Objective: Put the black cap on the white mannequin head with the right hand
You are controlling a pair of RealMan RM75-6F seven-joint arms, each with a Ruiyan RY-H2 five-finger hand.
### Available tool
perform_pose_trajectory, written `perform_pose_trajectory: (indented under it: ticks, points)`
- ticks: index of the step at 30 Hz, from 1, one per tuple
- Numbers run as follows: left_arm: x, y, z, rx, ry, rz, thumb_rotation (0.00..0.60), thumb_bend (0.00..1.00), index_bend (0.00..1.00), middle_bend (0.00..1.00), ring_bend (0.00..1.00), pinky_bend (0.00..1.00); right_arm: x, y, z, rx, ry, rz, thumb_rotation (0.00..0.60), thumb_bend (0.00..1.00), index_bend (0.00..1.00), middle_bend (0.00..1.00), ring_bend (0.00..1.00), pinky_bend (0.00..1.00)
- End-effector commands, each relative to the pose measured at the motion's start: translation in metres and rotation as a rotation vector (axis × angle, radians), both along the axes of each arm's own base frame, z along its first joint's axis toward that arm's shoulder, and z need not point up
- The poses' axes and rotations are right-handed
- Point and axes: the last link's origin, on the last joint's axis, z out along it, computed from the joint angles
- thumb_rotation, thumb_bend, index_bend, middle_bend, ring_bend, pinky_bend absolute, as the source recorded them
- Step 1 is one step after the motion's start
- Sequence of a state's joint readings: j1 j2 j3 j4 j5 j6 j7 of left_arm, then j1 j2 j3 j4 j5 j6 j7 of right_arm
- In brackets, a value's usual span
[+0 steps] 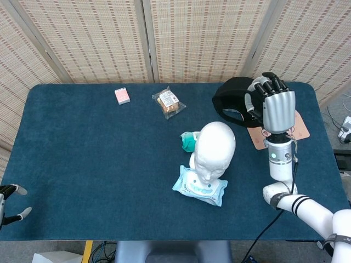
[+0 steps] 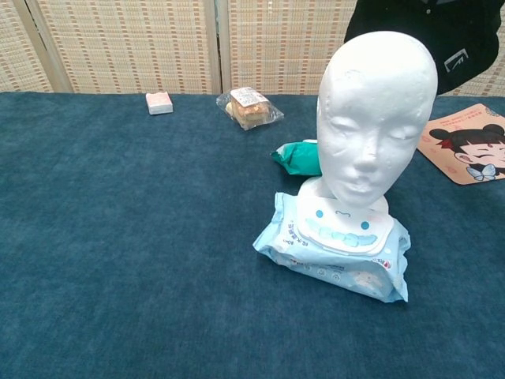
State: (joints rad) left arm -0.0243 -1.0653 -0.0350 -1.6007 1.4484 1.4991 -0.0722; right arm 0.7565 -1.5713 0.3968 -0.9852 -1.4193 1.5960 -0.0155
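So you've got the black cap (image 1: pixel 233 98) up in the air, gripped by the right hand (image 1: pixel 272 108), fingers curled round its edge on the side away from the white mannequin head (image 1: pixel 215 148), with the cap hanging just beyond and to the right of the head's crown. My guess is it's light, floppy fabric with maybe a stiffer brim, so it'll sag and fold wherever you aren't holding it; keeping hold at the rim looks smart, because the opening has to stay spread to slip over the skull. The head looks like smooth matte foam, rounded and narrowing to the neck, probably very light too, and it's standing just behind a squishy pale blue wet-wipes pack (image 1: pixel 199 188), so I'd expect it to tip if you drag the cap sideways across it. Come down from above instead. Behind the head there's a crinkly green packet (image 1: pixel 188 141), and off to the head's right a flat cartoon-printed mat (image 1: pixel 299 129) on the blue felt-like table (image 1: pixel 88 153). Your left hand (image 1: pixel 6 201) sits far off at the table's near left edge, fingers apart, holding nothing.
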Motion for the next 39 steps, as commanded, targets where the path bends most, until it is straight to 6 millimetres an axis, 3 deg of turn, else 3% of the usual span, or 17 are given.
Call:
perform_pose_trajectory:
  ticks: [1,20,39]
  points:
    - [0.0,0.0,0.0,0.0,-0.001,-0.001,0.6,0.12,0.47,0.45,0.35,0.54,0.012,0.003,-0.004,0.001,0.035,0.03,0.6,0.47,0.65,0.48,0.3,0.52]
    - [0.001,-0.004,0.005,0.014,-0.004,0.001,0.6,0.12,0.47,0.45,0.35,0.54,0.047,0.039,-0.031,-0.001,0.23,0.174,0.6,0.47,0.65,0.48,0.3,0.52]
    - [0.002,-0.004,0.002,0.005,0.002,0.0,0.6,0.12,0.47,0.45,0.35,0.54,0.032,0.078,-0.027,-0.04,0.353,0.251,0.6,0.47,0.65,0.49,0.3,0.52]
